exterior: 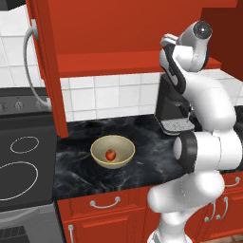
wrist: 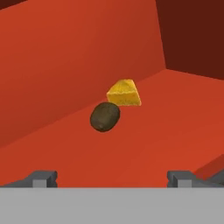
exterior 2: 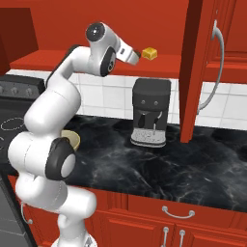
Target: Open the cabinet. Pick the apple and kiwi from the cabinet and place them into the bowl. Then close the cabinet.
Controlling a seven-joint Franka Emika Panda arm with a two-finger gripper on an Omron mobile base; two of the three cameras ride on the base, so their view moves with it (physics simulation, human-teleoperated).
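Fingers [wrist: 112, 178] apart, empty, facing kiwi [wrist: 105, 117] on cabinet [exterior: 118, 33] shelf; cheese wedge [wrist: 124, 93] touching behind. Risk: kiwi rolls away or cheese gets grabbed too.

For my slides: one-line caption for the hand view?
Open claw faces the kiwi and cheese wedge on the cabinet shelf.

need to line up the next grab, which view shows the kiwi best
The hand view: the kiwi lies unobstructed on the cabinet floor, just in front of the cheese wedge, between the open gripper tips. The right base view catches the cheese wedge on the shelf, but no kiwi can be made out there or in the left base view.
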